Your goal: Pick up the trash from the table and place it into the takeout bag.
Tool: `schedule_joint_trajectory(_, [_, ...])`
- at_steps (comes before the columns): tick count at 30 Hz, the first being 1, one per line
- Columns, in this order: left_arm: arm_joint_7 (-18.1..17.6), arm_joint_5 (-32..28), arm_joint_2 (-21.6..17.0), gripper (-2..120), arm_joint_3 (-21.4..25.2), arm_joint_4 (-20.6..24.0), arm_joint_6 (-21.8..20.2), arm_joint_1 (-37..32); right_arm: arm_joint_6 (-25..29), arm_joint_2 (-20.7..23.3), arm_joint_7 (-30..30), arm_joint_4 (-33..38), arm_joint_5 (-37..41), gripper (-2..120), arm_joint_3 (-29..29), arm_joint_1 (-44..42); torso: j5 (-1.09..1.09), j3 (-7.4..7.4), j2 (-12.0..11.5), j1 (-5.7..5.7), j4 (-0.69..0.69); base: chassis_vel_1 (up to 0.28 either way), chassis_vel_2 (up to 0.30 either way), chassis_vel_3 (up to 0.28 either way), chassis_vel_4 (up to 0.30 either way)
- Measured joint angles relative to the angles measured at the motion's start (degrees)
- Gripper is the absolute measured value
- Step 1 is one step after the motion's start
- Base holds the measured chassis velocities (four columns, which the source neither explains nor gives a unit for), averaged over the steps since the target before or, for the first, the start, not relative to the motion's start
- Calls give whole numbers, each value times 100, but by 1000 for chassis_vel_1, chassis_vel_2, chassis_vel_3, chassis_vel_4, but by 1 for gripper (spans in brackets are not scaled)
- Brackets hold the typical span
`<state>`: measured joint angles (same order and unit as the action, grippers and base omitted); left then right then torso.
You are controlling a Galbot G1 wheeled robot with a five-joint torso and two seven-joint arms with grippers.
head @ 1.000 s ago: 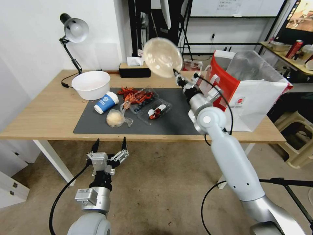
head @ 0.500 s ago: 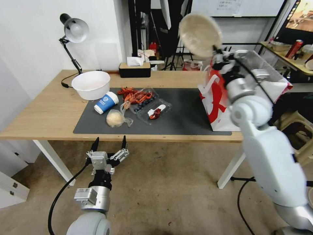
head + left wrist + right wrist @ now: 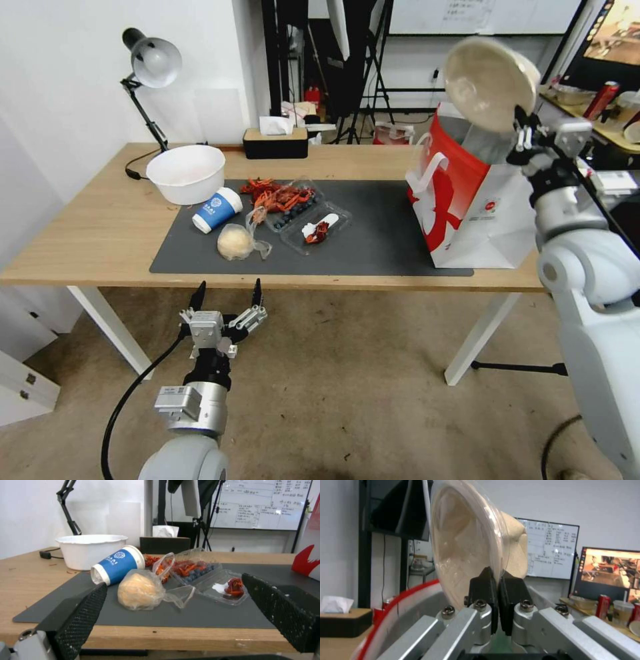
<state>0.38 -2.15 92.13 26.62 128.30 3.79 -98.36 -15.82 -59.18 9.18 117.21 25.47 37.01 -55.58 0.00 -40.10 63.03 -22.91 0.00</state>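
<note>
- The right tool (image 3: 522, 130) was raised above the open top of the takeout bag (image 3: 467, 200), its fingers pressed together on the rim of the beige bowl (image 3: 490, 83).
- In the right wrist view the bowl (image 3: 470, 545) stood on edge, its rim pinched between the two dark pads (image 3: 485, 585), with the bag's red edge (image 3: 396, 597) just below.
- The takeout bag stood upright on the right end of the desk (image 3: 87, 227), partly on the dark mat (image 3: 373, 233).
- The left tool (image 3: 227, 297) hung low in front of the desk's near edge, fingers spread wide and holding nothing.
- On the mat lay the blue-and-white paper cup (image 3: 217, 210) on its side, the bun in clear bag (image 3: 238, 242) just in front of it, and the clear trays (image 3: 313, 223) with red crayfish shells (image 3: 280, 195).
- A white bowl (image 3: 186, 173) stood on the desk behind the paper cup, near a desk lamp (image 3: 150, 63).
- A tissue box (image 3: 275, 140) sat at the desk's far edge.
</note>
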Motion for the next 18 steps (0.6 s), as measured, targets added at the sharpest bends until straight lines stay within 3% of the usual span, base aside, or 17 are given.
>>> schedule_joint_trajectory(6, [6,4,0,100,-8,25,3,-6,0,-8,32,59,8,10,100,-182,0,0,0,0,0,0,0,0,0])
schedule_joint_trajectory(9, [10,8,0,100,-13,44,7,-24,-6,-9,52,83,50,25,134,-229,0,0,0,0,0,0,0,0,0])
schedule_joint_trajectory(14, [11,11,0,100,-13,51,16,-36,-35,-8,70,101,76,35,139,-232,-1,0,0,0,0,0,0,0,0])
schedule_joint_trajectory(17, [16,14,0,100,-15,83,39,-59,-64,-9,143,172,310,53,153,-223,0,0,0,-1,0,0,0,0,0])
schedule_joint_trajectory(18, [16,14,0,100,-15,83,39,-59,-64,-9,143,172,310,53,153,-223,0,0,0,-1,0,0,0,0,0])
